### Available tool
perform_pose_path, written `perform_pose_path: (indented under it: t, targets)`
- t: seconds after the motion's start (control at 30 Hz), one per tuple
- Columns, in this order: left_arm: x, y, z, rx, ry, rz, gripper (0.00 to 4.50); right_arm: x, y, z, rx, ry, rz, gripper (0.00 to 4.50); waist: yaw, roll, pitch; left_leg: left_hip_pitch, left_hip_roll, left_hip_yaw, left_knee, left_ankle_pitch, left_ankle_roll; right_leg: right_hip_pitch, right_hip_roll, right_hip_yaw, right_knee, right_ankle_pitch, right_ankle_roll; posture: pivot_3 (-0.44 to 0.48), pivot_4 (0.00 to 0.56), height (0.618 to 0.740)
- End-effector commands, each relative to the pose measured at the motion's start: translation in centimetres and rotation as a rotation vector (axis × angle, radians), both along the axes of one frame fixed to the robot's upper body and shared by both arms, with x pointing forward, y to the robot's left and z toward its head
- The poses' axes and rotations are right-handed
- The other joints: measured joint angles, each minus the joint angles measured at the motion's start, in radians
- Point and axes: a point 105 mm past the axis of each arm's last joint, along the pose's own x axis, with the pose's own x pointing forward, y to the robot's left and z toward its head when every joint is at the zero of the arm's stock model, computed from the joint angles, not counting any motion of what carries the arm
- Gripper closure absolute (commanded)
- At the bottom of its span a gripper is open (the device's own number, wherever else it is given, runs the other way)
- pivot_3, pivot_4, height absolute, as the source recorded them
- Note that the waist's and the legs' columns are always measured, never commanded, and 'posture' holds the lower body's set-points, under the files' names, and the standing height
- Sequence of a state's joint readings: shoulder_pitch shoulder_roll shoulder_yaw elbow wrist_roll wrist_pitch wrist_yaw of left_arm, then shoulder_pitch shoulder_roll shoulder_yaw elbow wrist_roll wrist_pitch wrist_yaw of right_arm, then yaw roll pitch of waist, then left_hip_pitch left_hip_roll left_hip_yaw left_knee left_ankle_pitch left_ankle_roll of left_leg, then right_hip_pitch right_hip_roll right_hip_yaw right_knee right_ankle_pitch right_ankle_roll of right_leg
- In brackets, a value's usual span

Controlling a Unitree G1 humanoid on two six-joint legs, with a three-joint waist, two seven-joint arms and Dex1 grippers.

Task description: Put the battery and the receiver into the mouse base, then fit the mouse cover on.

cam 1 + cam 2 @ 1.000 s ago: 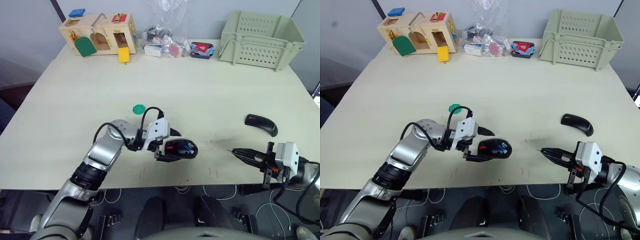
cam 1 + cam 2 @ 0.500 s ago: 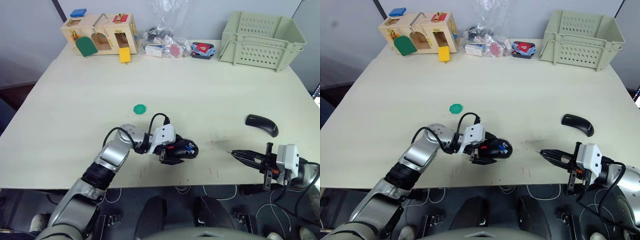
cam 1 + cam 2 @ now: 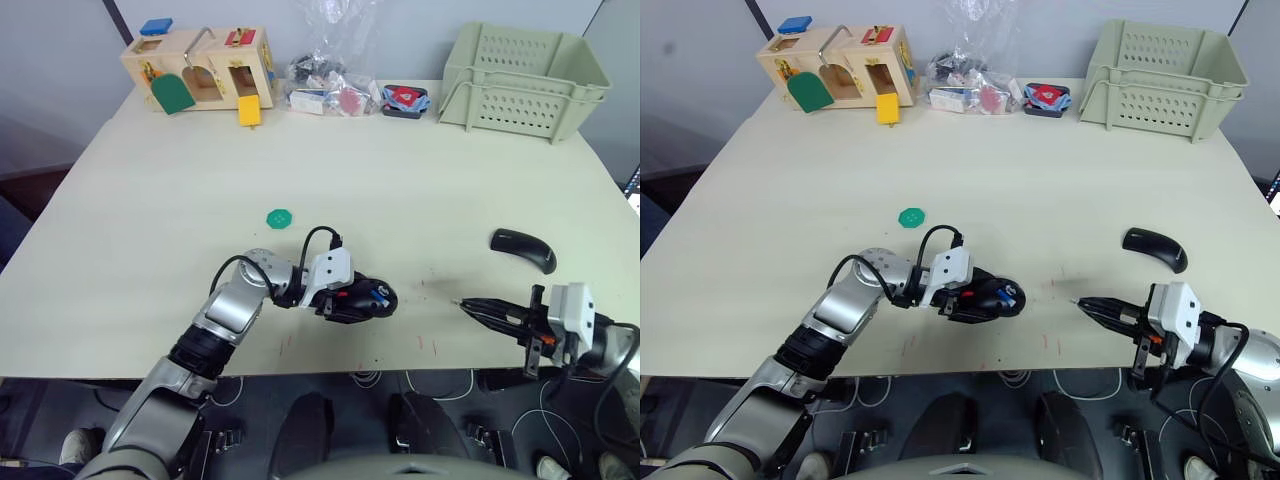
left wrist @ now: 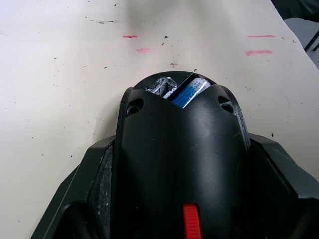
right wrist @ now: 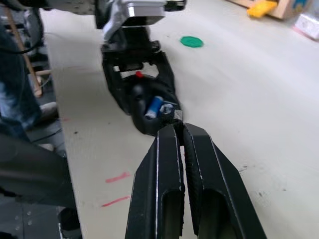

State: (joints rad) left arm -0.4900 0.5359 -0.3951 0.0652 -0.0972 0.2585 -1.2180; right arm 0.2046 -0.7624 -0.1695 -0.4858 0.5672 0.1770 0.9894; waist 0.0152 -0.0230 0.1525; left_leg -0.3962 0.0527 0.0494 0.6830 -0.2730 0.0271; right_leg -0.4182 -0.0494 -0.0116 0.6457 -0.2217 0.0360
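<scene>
The black mouse base [image 3: 368, 298] lies on the table near the front middle, and my left gripper [image 3: 345, 297] is shut on its left end. In the left wrist view its fingers [image 4: 87, 199] press both flanks of the mouse base [image 4: 179, 149]. The blue and white battery [image 4: 190, 91] lies in the hollow, with a small silvery piece [image 4: 162, 88] beside it; I cannot tell if that is the receiver. The mouse cover [image 3: 523, 249] rests on the table to the right. My right gripper [image 3: 470, 304] is shut, hovering low between base and cover, its fingertips [image 5: 169, 130] pointing at the base.
A green disc [image 3: 279, 218] lies behind the left arm. Along the far edge stand a wooden toy box [image 3: 198, 70], a clear bag of small items [image 3: 325, 90], a small black tray [image 3: 403, 99] and a pale plastic basket [image 3: 525, 70].
Over the last second my left gripper moved down and shut on the mouse base. The right gripper has barely shifted.
</scene>
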Motion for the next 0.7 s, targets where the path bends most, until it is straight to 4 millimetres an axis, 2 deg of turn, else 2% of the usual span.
perform_pose_path:
  t: [0.03,0.23,0.3,0.47,0.7]
  targets:
    - [-0.1,-0.3,0.1,0.031,-0.024,-0.026,1.57,-0.1,1.4,2.0,0.026,0.041,0.018,4.50,0.000,0.000,0.000,0.000,0.000,0.000,0.000,0.000,0.000,0.000,0.000,0.000,0.000,0.000,0.000,0.000,0.150,0.740]
    - [0.5,-0.9,0.6,0.031,-0.040,-0.012,1.57,0.5,3.6,4.1,-0.007,0.170,0.018,4.50,0.003,0.000,0.000,-0.001,0.000,-0.001,0.000,0.000,0.000,0.000,0.000,-0.001,0.000,0.000,-0.001,0.000,0.150,0.740]
    - [0.5,-0.9,0.6,0.031,-0.038,-0.010,1.57,0.7,3.8,4.2,-0.034,0.217,-0.003,4.50,0.005,0.000,0.000,-0.002,0.000,-0.002,0.000,0.000,0.000,0.000,0.000,-0.002,-0.001,0.000,0.000,0.000,0.150,0.740]
    - [0.5,-1.2,0.4,0.026,-0.013,-0.004,1.57,1.3,3.4,2.9,-0.214,0.386,-0.081,4.50,0.000,0.000,0.000,-0.002,-0.001,-0.001,0.001,0.000,0.000,0.000,-0.001,0.000,-0.001,0.000,-0.001,0.000,0.150,0.740]
    - [1.0,-1.9,-0.1,0.034,-0.015,0.004,1.57,4.0,4.7,4.5,-0.224,0.469,-0.133,4.50,0.001,0.000,0.000,-0.002,0.000,-0.001,0.001,0.000,0.000,0.000,-0.001,0.000,-0.001,0.001,-0.001,0.000,0.150,0.740]
